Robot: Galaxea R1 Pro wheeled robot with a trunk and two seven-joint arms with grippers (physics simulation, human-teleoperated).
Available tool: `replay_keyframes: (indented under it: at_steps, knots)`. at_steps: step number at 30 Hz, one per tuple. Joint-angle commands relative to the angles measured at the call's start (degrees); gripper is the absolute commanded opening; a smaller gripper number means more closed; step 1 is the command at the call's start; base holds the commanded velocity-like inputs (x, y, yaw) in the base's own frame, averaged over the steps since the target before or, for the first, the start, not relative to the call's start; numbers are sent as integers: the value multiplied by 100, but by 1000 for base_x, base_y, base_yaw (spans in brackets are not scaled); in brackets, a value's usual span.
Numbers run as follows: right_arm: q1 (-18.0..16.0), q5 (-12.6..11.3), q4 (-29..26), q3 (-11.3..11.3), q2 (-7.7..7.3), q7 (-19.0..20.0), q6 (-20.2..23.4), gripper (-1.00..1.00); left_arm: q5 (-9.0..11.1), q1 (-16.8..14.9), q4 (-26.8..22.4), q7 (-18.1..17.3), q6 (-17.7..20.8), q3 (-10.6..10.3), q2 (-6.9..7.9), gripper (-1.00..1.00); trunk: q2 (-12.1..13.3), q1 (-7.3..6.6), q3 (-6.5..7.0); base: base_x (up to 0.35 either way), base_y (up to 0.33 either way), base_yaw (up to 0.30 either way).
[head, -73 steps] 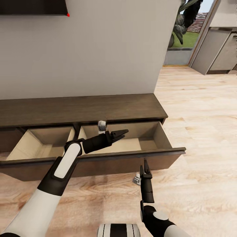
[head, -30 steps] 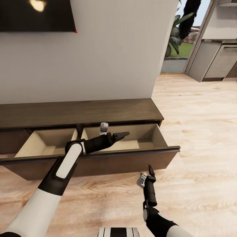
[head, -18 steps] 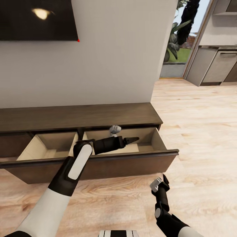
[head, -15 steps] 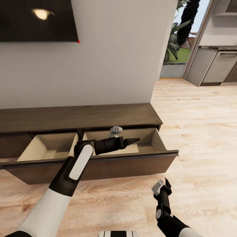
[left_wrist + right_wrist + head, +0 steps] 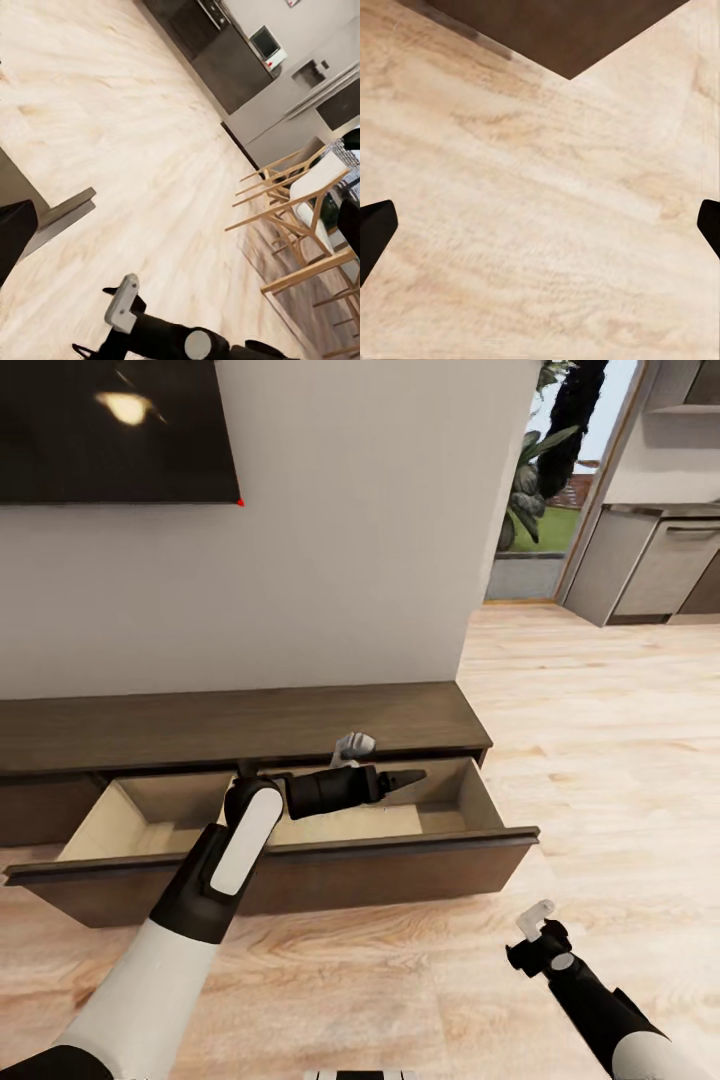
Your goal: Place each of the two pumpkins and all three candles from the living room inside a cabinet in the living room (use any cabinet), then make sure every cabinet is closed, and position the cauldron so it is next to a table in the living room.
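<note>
The cabinet runs across the middle of the head view, its long axis from left to right along the wall, with two drawers pulled out toward the robot; the right drawer shows a pale, bare floor where it is not hidden by the arm. The left gripper hangs over that drawer near the frame's centre, fingers pointing right along the cabinet's length and spread wide apart with nothing seen between them. The right gripper sits low at the lower right, over the wooden floor and in front of the drawer front; in its wrist view the fingertips stand wide apart over bare boards. Judging by this, the left arm is nearer the drawers.
</note>
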Motion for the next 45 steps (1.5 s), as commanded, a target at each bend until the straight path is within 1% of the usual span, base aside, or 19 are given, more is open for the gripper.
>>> replay_keyframes:
  at_steps: [1,4,6,7,8,9,10,11,15,17,19,23,26,28,31,35,38,42,45]
  knots:
    - [1,-5,-35,-53,-73,265,5,100,-2,-7,-3,5,6,4,4,100,42,-22,18,0,0,0]
    - [1,-17,-140,-131,-215,925,19,100,-27,-15,-11,36,75,20,43,100,162,-88,72,0,0,0]
    - [1,-24,-258,-155,-240,1321,31,100,-44,-14,-28,118,345,38,137,100,242,-132,108,0,0,0]
    - [1,-30,-395,-190,-227,1522,109,100,-45,-8,-19,208,555,49,523,100,282,-154,126,0,0,0]
    - [1,-34,-454,-270,-223,1557,147,100,-47,5,-7,235,580,42,649,100,322,-176,144,0,0,0]
    - [1,-35,-498,-377,-218,1570,161,100,-49,17,2,260,589,39,706,100,363,-198,162,0,0,0]
    - [1,-50,-565,-633,-214,1582,173,100,-51,41,9,322,597,36,813,100,403,-220,180,0,0,0]
    - [1,-67,-584,-741,-214,1584,175,100,-53,47,11,349,599,34,863,100,443,-242,198,0,0,0]
    - [1,-367,-654,-1641,-211,1594,161,100,-42,108,27,584,603,16,1423,100,603,-330,270,0,0,0]
    - [1,-463,-662,-1833,-210,1594,136,100,-16,185,37,603,594,16,1716,100,683,-374,306,0,0,0]
    - [1,-504,-665,-1912,-205,1594,126,100,-10,343,58,618,577,18,1982,100,764,-418,341,0,0,0]
    - [1,-511,-666,-1926,-198,1594,130,100,4,401,57,596,590,38,2164,100,924,-506,413,0,0,0]
    - [1,-512,-663,-1921,-189,1588,132,100,30,409,78,588,593,24,2156,100,1044,-571,467,0,0,0]
    - [1,-513,-660,-1920,-186,1592,133,100,30,413,101,597,590,-22,1952,100,1125,-615,503,0,0,0]
    - [1,-513,-662,-1920,-183,1593,138,100,31,419,131,608,592,-211,1794,100,1245,-681,557,0,0,0]
    - [1,-513,-665,-1920,-154,1594,141,100,32,421,132,608,590,-487,1756,100,1405,-769,629,0,0,0]
    - [1,-513,-666,-1914,-137,1594,176,100,35,421,132,610,588,-586,1747,100,1526,-835,683,0,0,0]
    - [1,-512,-653,-1918,-25,1594,188,100,20,421,132,627,586,-924,1624,100,1686,-923,754,0,0,0]
    - [1,-510,-625,-1919,0,1594,176,100,10,421,132,634,588,-1065,1587,100,1806,-989,808,0,0,0]
